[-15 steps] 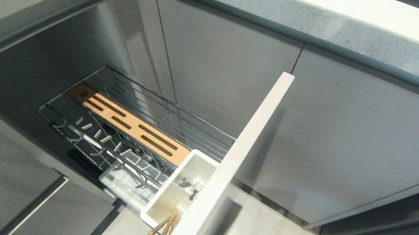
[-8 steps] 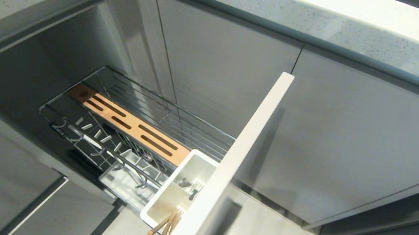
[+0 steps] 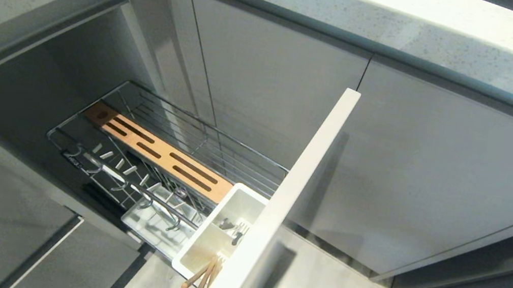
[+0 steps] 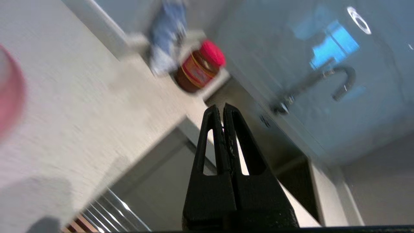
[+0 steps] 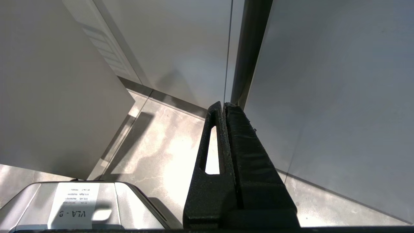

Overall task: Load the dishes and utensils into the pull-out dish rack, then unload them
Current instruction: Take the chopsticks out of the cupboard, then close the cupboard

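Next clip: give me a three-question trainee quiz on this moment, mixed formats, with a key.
1. True or false: the chopsticks stand in the white cutlery caddy of the pull-out dish rack.
2. The left gripper is: A) shut on nothing, B) shut on a spoon, C) wide open.
3. Fill in: beyond the left gripper, a jar with a ____ lid stands on the counter.

Key: 1 true; 2 A; 3 red.
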Controlling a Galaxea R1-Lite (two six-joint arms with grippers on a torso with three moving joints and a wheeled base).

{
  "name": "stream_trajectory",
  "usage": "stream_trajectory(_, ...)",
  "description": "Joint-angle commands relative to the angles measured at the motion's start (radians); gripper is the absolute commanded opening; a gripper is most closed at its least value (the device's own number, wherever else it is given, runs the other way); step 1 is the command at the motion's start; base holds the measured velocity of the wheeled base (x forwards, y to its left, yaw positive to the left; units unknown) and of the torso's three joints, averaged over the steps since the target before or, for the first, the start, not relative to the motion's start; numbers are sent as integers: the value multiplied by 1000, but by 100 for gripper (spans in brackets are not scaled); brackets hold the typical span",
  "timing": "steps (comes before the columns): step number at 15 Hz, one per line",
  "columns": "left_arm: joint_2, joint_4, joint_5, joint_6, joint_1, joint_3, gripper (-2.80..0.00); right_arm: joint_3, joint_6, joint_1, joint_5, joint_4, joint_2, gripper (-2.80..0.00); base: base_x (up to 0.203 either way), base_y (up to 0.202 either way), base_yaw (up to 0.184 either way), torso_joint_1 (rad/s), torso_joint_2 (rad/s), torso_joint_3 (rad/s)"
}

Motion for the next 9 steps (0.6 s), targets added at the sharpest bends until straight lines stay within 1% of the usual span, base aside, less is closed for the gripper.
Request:
stream_trajectory(1, 29, -1, 5, -3, -169, 50, -280, 2, 0, 0, 0, 0, 1, -280, 0, 0, 0, 0, 0, 0)
stream_trajectory(3, 63, 1, 7, -1, -326, 106, -280, 2, 0, 0, 0, 0, 1, -280, 0, 0, 0, 0, 0, 0)
stream_trajectory(5, 109, 13, 10, -4, -446, 145, -280, 2, 0, 0, 0, 0, 1, -280, 0, 0, 0, 0, 0, 0)
stream_trajectory(6, 126, 36, 11, -15, -517, 155, -280, 2, 0, 0, 0, 0, 1, -280, 0, 0, 0, 0, 0, 0)
stream_trajectory(7, 149, 65, 13, -41, -585, 161, -280, 2, 0, 0, 0, 0, 1, -280, 0, 0, 0, 0, 0, 0)
stream_trajectory(9, 203, 125, 13, -79, -673, 171, -280, 2, 0, 0, 0, 0, 1, -280, 0, 0, 0, 0, 0, 0)
